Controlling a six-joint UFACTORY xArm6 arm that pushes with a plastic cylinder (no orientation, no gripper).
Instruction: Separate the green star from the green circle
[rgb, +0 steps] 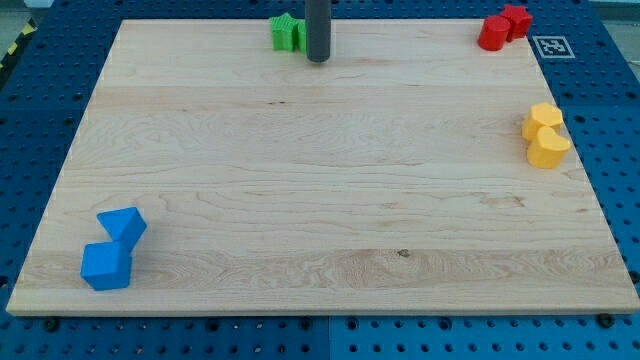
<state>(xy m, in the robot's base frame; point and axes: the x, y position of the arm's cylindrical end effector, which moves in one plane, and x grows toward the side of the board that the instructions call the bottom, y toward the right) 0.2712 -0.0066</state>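
Green star (284, 31) sits right up at the view's top edge of the worktop (320, 200), a bit left of centre, and there's a second green piece (298, 37) jammed against its right side that I'm guessing is the green circle, though the rod hides most of it so I can't really confirm the shape.

My tip (318, 60) is down on the wood just to the view's right of that green pair, basically touching or next to touching the hidden one. No jaws on this end effector, it's just a plain dark rod, so nothing to open or close and it isn't holding anything.

What matters for the push: both greens lie to the view's left of my tip, side by side along a left-right line. Shoving straight left would probably just move them together, so I reckon I need to get into the seam between them.

Writing-wise, nothing readable. Only a black and white square marker (549, 45) off the top right corner, near the red blocks (503, 28).
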